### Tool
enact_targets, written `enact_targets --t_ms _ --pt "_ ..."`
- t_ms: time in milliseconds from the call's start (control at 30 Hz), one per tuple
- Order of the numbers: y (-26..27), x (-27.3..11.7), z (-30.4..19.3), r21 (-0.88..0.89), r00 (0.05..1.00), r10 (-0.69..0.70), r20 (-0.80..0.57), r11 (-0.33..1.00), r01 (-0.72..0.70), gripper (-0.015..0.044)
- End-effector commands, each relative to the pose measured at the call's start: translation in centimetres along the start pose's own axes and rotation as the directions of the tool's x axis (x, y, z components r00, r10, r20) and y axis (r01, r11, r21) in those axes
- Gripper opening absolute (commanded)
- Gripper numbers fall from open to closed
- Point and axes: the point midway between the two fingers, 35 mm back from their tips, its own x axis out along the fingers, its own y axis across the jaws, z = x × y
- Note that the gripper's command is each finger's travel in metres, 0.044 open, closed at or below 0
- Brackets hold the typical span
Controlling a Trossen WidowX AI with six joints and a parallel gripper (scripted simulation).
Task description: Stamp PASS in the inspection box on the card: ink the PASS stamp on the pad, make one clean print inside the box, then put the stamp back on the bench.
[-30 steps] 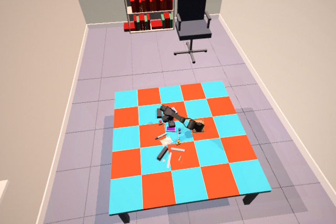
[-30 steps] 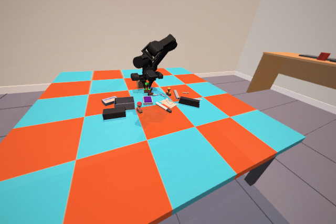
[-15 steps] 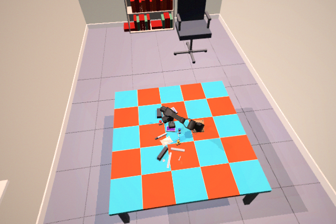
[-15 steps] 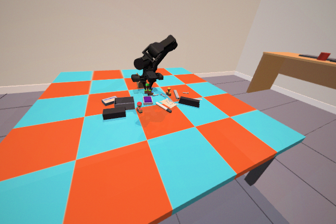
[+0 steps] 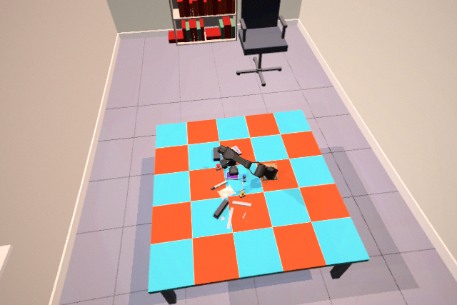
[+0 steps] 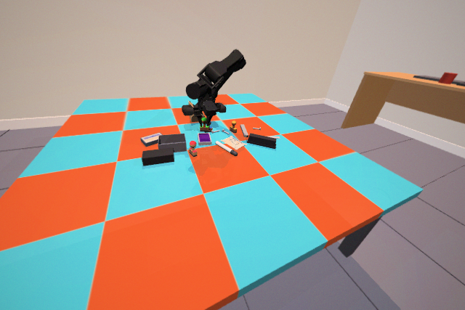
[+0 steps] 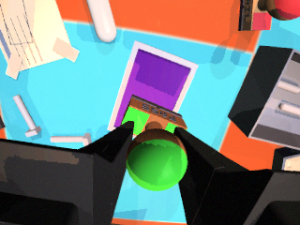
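Note:
My gripper (image 7: 154, 130) (image 6: 205, 123) is shut on the green-knobbed stamp (image 7: 157, 161) (image 6: 204, 120), which has a wooden block with dark raised lettering along its edge. The stamp hangs upright over the table. In the wrist view its block overlaps the near end of the purple ink pad (image 7: 155, 96) (image 6: 204, 137) (image 5: 232, 176); its exact height is hard to tell. The pad lies in a white frame. The cream card (image 7: 49, 35) (image 6: 235, 143) (image 5: 226, 191) is taped flat, with printed lines. In the wrist view it is at the upper left, partly cut off, and I cannot make out a print.
A red-knobbed stamp (image 7: 285, 7) (image 6: 192, 147), a dark open bin (image 7: 244, 96) (image 6: 171, 142) and a black block (image 6: 158, 157) stand beyond the pad. A marker (image 7: 102, 21) (image 6: 226, 147) lies by the card. A yellow-knobbed stamp (image 6: 233, 126), a blue-knobbed stamp (image 5: 244, 176) and small screws (image 7: 67, 139) are nearby.

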Motion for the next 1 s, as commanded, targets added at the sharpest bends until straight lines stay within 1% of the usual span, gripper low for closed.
enact_targets --t_ms 0,967 --pt "0.0 0.3 0.1 0.003 1.000 0.002 0.003 1.000 -0.002 0.0000" --pt "0.0 2.2 0.0 0.003 1.000 0.004 0.003 1.000 -0.004 0.0000"
